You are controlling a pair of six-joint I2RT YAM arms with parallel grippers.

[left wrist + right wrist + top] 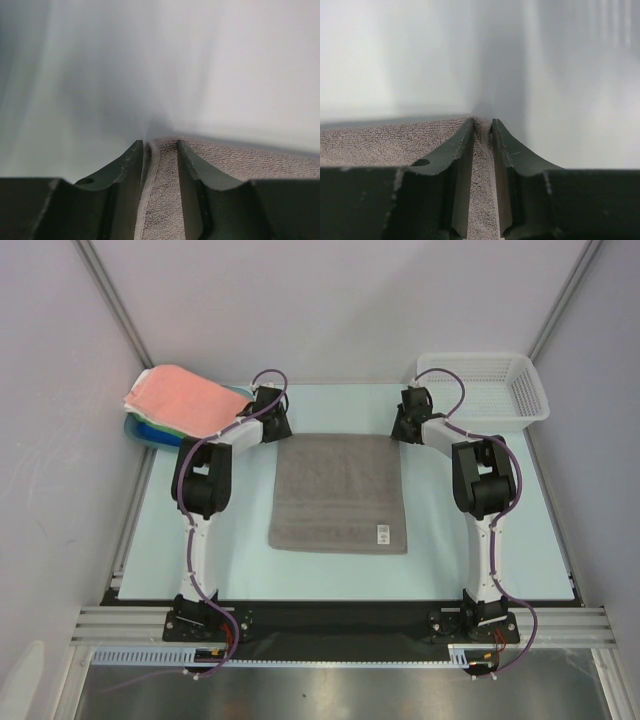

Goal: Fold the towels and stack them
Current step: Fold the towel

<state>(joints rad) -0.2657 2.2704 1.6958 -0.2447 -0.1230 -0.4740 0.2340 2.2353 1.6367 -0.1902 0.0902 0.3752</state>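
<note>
At mid-table, spread flat and unfolded: grey towel point(340, 490), white tag point(382, 534) at its near right corner. About to be pinched at far left corner by left gripper point(160, 145), at far right corner by right gripper point(482, 122). Both still closing on terry, though left gap looks wider, hard to judge so close. Beyond, far left: salmon pink towel point(185, 400) topping others on blue tray point(135, 432). Far right: white basket point(500, 390). Judged early for this towel: first fold not yet made, stacking still to do.
</note>
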